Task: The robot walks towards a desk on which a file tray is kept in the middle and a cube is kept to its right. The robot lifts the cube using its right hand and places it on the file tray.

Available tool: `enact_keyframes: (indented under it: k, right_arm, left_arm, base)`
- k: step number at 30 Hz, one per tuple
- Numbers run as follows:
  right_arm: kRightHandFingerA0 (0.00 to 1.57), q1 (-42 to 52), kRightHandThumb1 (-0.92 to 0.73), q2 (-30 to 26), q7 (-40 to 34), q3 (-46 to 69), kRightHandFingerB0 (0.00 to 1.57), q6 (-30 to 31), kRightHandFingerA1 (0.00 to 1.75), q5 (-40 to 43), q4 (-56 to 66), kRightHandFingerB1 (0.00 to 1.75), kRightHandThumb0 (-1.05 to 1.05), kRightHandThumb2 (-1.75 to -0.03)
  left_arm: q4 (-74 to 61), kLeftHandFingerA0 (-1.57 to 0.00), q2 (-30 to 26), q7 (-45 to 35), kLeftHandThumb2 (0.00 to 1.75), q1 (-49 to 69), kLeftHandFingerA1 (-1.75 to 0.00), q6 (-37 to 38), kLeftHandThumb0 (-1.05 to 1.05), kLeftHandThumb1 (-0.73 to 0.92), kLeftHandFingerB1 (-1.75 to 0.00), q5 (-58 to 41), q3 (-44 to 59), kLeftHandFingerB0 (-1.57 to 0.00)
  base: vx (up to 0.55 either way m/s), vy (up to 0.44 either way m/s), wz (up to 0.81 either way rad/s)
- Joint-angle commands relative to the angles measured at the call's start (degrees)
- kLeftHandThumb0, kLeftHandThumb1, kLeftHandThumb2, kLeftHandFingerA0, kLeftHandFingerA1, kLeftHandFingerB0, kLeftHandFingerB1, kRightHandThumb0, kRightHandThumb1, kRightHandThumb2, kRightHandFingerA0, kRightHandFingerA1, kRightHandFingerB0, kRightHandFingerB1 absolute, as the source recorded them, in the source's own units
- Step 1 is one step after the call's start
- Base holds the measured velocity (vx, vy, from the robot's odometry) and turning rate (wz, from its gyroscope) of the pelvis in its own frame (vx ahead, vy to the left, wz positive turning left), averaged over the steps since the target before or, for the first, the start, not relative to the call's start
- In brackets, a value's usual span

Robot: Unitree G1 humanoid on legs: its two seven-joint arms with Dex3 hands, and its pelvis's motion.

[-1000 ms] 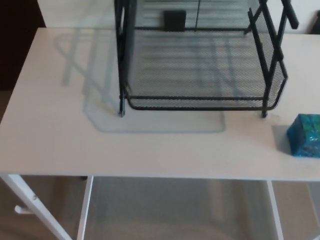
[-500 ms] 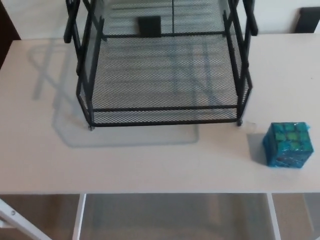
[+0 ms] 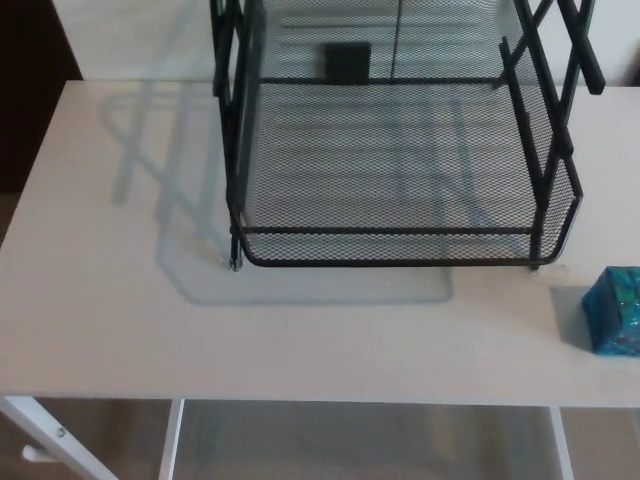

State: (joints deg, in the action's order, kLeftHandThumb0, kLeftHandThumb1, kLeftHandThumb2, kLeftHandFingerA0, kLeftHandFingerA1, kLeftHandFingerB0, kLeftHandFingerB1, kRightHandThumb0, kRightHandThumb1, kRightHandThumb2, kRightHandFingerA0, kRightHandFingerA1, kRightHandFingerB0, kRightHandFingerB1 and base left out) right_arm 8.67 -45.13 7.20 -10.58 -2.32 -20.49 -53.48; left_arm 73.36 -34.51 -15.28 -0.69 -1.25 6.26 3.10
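1. Desk (image 3: 100, 300): file tray (image 3: 390, 258) stands centre to upper frame.
2. Cube (image 3: 614, 310) sits at the lower right edge, partly cropped, near the tray's front right corner, not touching.
3. You see no left hand or right hand, so their state can't be told. I judge the right arm's side nearer the cube.

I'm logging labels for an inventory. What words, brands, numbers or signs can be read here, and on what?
None can be read.
The cube shows only a blurred blue-green pattern and is cut off by the picture's edge.
The file tray is bare black mesh.
The desk is plain.
The dark square behind the tray looks blank.
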Motion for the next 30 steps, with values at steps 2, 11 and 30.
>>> enact_keyframes:
  k: [2,11,30]
  right_arm:
    - [0.27,-0.19,-0.44,-0.77,0.40,0.24,0.10,0.61,0.52,-0.47,-0.18,0.38,-0.74,-0.80]
    - [0.27,-0.57,-0.44,-1.12,0.64,0.27,0.10,0.68,0.52,-0.69,-0.06,0.38,-0.74,-0.80]
    - [0.00,-14.91,-0.45,-5.82,9.33,43.00,0.00,7.43,0.39,32.33,9.72,0.22,-0.93,-0.88]
  left_arm:
    - [0.32,-0.02,-0.38,0.26,0.78,-0.35,-0.86,-0.56,-0.83,0.84,-0.69,-0.51,0.82,-0.09]
    - [-0.23,-0.08,-0.18,0.71,1.25,0.40,-0.63,1.17,-0.49,0.68,-0.55,-0.62,1.07,0.00]
    - [-1.04,-0.46,0.25,2.89,1.32,-1.50,-0.99,0.91,-1.05,0.65,-0.74,-6.31,11.38,-0.03]
  base:
    - [0.00,0.000,0.00]
    - [0.00,0.000,0.00]
    - [0.00,0.000,0.00]
